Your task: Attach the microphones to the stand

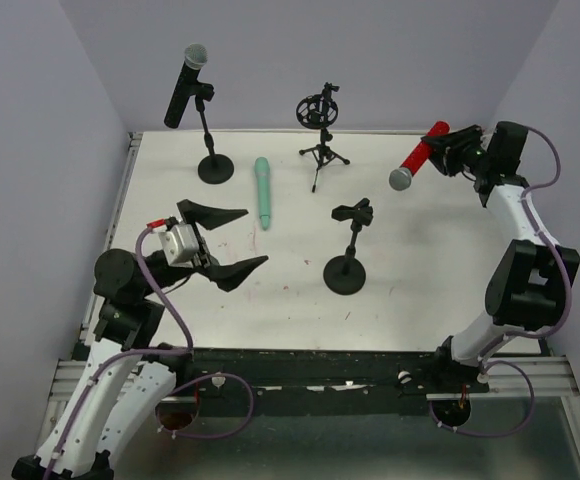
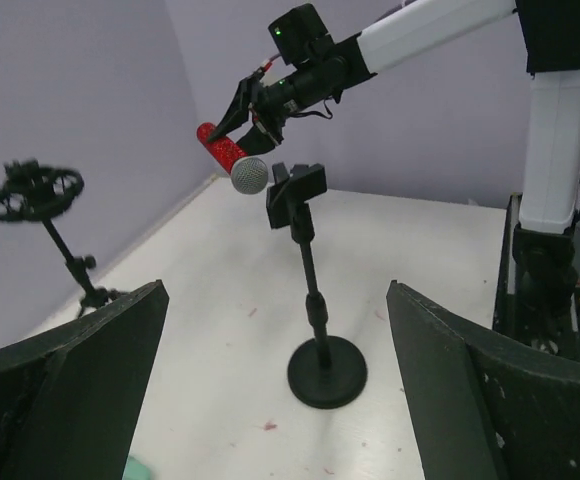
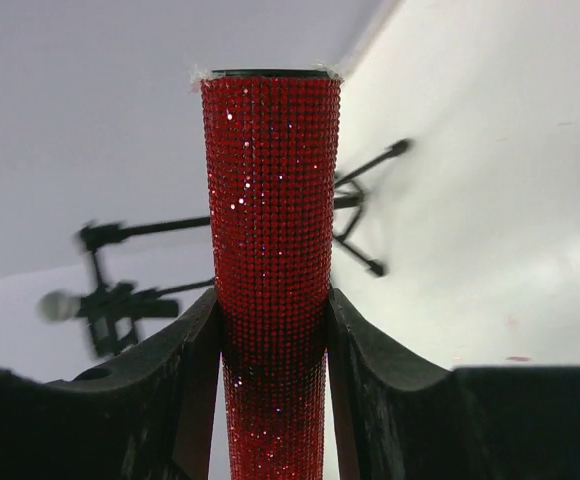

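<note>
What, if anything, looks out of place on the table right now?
Only the teal microphone: it lies flat on the table, unmounted. The black microphone sits clipped on its stand, and the right gripper holds the red microphone.

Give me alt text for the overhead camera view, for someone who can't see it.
The right gripper holds a red microphone over the white table, near an empty round-base stand. A black microphone sits clipped in a second stand at the back left, and a teal microphone lies flat beside the open left gripper.
</note>
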Available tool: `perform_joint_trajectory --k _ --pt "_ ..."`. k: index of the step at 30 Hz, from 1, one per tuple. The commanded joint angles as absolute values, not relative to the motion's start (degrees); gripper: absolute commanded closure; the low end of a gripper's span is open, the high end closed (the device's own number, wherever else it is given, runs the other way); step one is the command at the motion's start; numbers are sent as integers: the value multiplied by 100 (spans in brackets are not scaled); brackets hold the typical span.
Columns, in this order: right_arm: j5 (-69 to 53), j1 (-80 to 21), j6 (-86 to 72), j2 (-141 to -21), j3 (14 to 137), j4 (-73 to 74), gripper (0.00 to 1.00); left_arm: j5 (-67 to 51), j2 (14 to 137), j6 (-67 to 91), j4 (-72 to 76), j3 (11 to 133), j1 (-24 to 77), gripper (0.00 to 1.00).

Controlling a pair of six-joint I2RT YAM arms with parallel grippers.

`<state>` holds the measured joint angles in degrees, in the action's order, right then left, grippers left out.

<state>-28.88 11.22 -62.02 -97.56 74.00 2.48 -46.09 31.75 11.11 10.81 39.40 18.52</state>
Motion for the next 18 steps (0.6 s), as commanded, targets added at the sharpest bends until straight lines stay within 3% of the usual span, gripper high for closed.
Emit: perform_joint_trajectory --k 1,6,18 --pt "-4278 1125 -7171 -9107 7698 -299 85 -5087 3418 -786 757 4815 2311 2" --pt "-5096 1116 -7778 -8570 8059 -501 88 -5186 3673 -3212 449 5220 2890 2" --pt "-6266 485 -7858 -7515 7998 -151 88 -2849 5140 -7267 -624 6582 5184 2"
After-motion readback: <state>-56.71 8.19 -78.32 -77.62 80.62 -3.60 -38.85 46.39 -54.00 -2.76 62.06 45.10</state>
